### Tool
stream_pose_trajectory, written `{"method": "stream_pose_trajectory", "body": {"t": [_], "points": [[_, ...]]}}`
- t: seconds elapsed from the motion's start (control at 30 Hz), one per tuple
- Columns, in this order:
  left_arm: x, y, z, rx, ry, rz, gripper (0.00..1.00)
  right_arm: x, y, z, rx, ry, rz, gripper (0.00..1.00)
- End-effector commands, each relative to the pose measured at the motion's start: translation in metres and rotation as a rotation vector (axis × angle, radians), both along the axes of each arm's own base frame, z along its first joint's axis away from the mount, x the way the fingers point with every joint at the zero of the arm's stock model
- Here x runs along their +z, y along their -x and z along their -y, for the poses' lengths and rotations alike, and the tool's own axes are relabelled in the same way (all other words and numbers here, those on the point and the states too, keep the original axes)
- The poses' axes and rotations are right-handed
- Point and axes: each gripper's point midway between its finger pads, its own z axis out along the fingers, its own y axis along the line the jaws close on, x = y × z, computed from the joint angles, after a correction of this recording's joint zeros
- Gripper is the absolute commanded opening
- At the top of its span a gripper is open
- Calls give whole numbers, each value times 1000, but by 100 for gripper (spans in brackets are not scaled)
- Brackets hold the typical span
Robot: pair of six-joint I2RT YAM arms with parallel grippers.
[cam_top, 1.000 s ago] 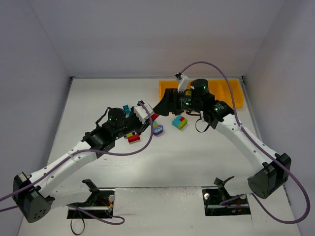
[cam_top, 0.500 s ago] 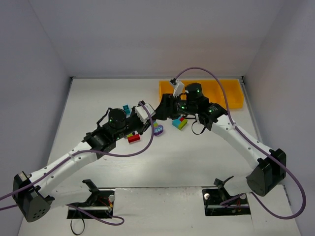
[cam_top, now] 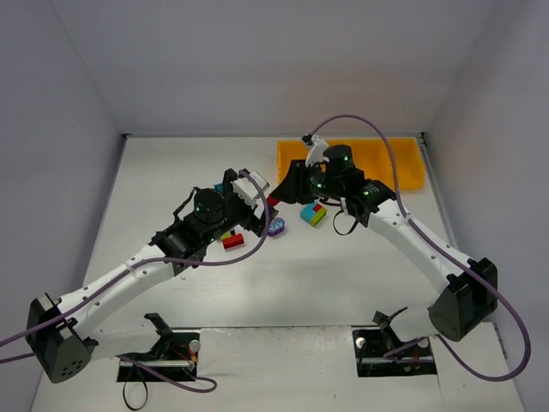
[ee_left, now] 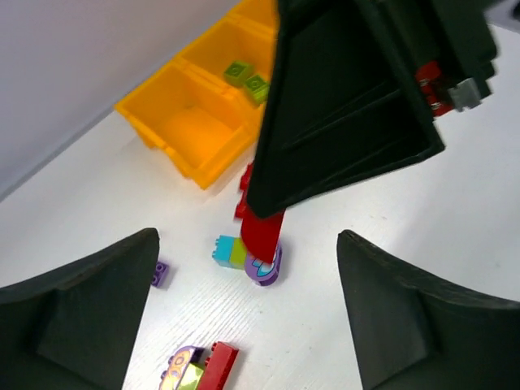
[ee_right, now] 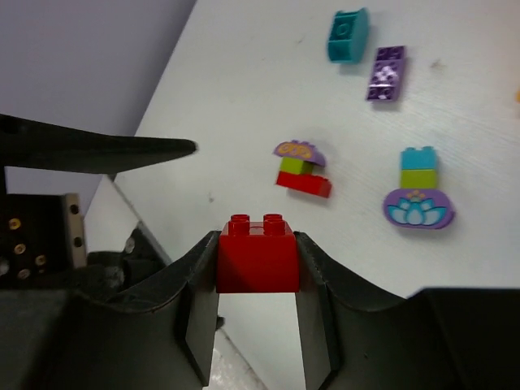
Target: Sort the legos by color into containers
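- Right pincer (ee_right: 257, 244) was clenched on a red brick (ee_right: 257, 262), one finger on each side face, studs facing away from the wrist.
- That brick hung above the counter (cam_top: 343, 275) (not resting on it), toward the far edge and just off the left end of the tray (cam_top: 407, 167).
- The left pincer (ee_left: 248, 252) stood released, jaws wide apart, facing the right one from the left.
- The orange-yellow tray lay along the far edge, by the far right corner; two lime bricks (ee_left: 237, 73) lay in its second compartment from the left end.
- Near the counter's middle sat a teal-and-lime stack on a purple disc (ee_right: 418, 199), with a purple, lime and red cluster (ee_right: 302, 172) near it.
- A teal brick (ee_right: 348, 36) and a purple plate (ee_right: 386, 73) lay just beside each other, closer to the far edge.
- A multicolour cluster (cam_top: 313, 215) lay to the right of the disc.
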Motion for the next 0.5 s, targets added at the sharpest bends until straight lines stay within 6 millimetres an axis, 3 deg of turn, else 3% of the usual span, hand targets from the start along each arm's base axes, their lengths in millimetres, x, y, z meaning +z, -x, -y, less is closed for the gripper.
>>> {"method": "stream_pose_trajectory", "body": {"t": [0.0, 0.1, 0.17, 0.23, 0.37, 0.4, 0.43, 0.47], "points": [[27, -25, -12, 210, 161, -24, 89, 11, -44, 35, -204, 47, 128, 0], [12, -33, -24, 338, 165, -122, 93, 5, -86, 94, -435, 111, 145, 0], [4, -36, -30, 396, 165, -162, 94, 2, -115, 151, -654, 187, 169, 0], [-10, -31, -36, 429, 140, -226, 94, -1, -132, 192, -814, 266, 192, 0], [-30, -24, -55, 517, 143, -290, 94, -11, -163, 307, -1202, 424, 207, 0], [-29, -23, -58, 535, 153, -291, 94, -8, -163, 311, -1225, 429, 213, 0], [-35, -22, -65, 558, 147, -302, 94, -17, -170, 337, -1288, 452, 197, 0], [-38, -20, -70, 574, 141, -310, 94, -14, -175, 350, -1324, 456, 200, 0]]}}
